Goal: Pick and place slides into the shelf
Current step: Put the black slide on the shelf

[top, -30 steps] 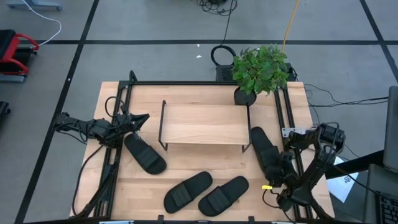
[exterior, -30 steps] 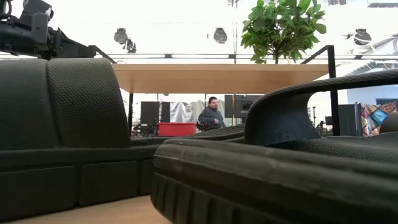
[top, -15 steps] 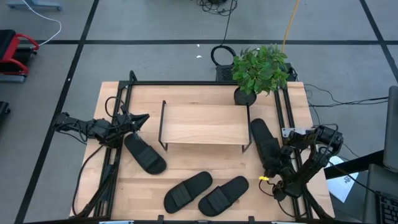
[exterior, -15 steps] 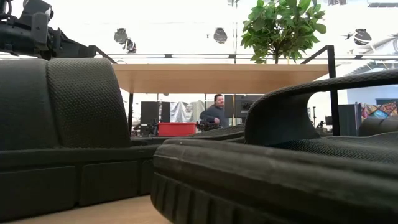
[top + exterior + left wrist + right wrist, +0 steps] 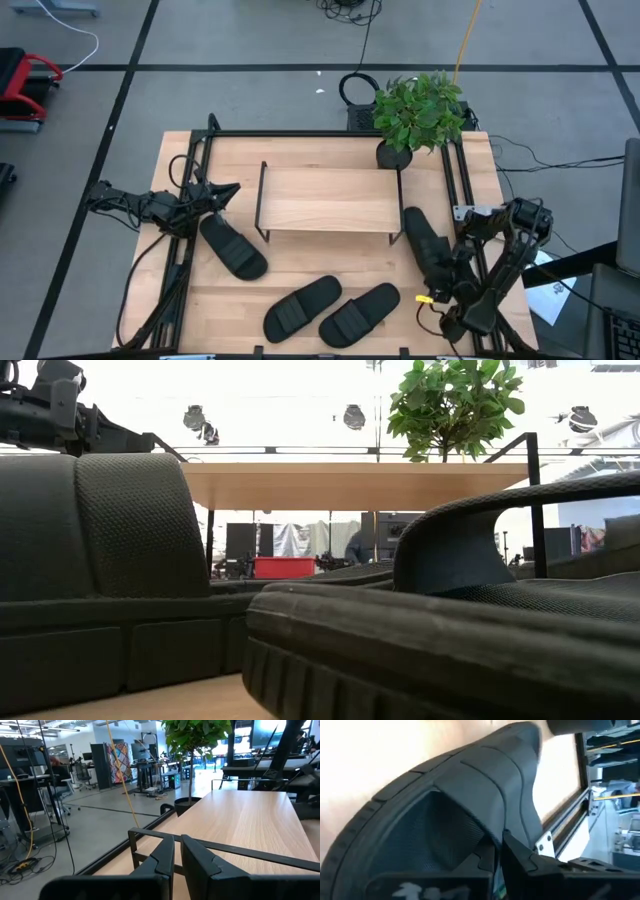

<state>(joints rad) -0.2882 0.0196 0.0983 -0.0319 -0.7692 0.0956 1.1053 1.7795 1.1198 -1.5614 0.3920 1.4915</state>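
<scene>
The shelf [image 5: 328, 200] stands mid-table, its plank top [image 5: 350, 485] bare. Black slides lie sole-down on the table: one left of the shelf [image 5: 232, 246] and two side by side near the front edge [image 5: 302, 306] [image 5: 358, 313], which fill the low view [image 5: 450, 630]. Another slide [image 5: 424, 243] lies right of the shelf, with my right gripper [image 5: 447, 272] shut on it at its near end. My left gripper [image 5: 226, 190] waits shut at the table's left side, holding nothing [image 5: 177, 855]. My right gripper pinches the edge of the slide's ribbed strap [image 5: 492, 832] between its two fingers, at the strap's side toward the table's right edge. It reaches in from the near right, slanting down. I cannot tell whether the sole is on the table.
A potted plant [image 5: 415, 112] stands at the far right corner behind the shelf. Black frame rails [image 5: 462, 190] run along the table's edges. Bare wood lies between the shelf and the two near slides.
My right gripper has shut on the strap of the slide right of the shelf. The arm swayed toward the far edge and back, and the slide shifted slightly with it. The left arm has kept still.
</scene>
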